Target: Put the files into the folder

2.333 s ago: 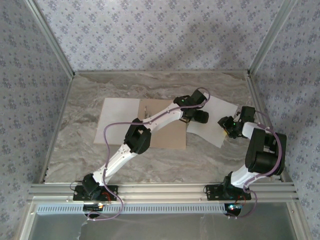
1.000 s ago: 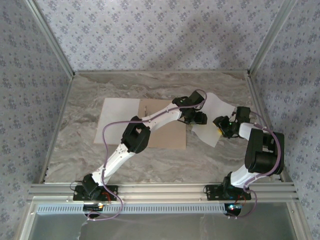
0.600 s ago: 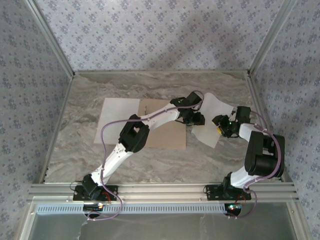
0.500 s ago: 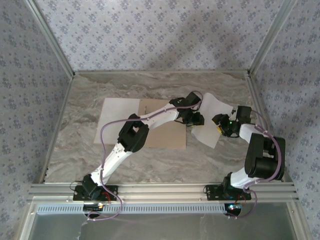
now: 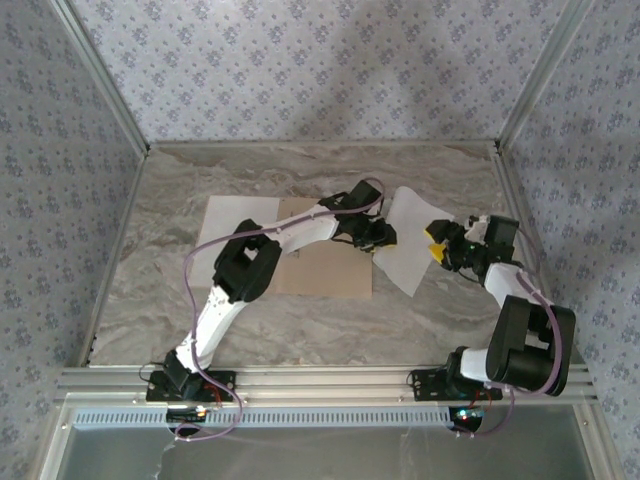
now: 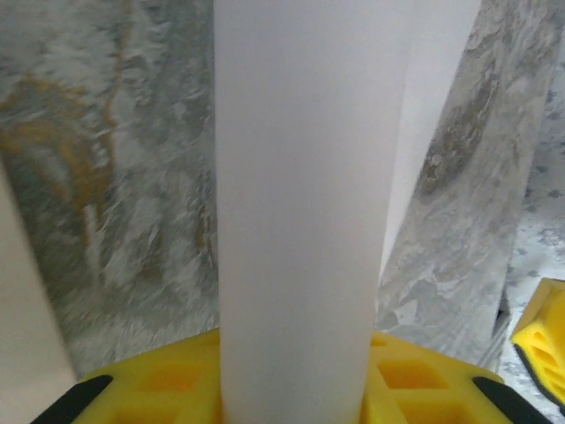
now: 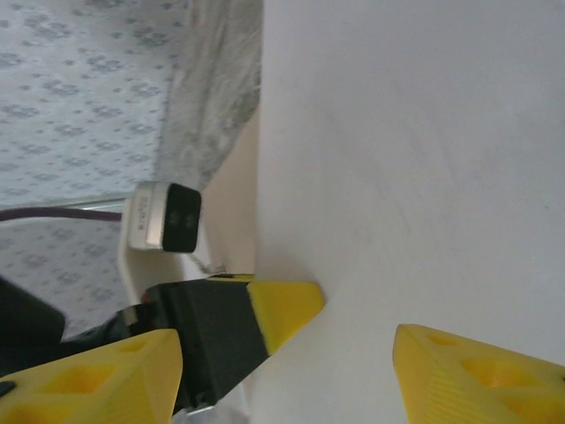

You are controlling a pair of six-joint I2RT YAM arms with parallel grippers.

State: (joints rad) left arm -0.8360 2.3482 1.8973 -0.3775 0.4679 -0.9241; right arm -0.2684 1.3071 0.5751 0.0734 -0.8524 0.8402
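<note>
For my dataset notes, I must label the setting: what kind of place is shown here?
Probably a robot test cell, not an office: a marble-patterned table boxed in by wallpapered panels on an aluminium frame, with two arms bolted at its near edge.

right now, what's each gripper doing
left gripper: shut on the white sheet
right gripper: open, fingers spread beside the same sheet, holding nothing
</note>
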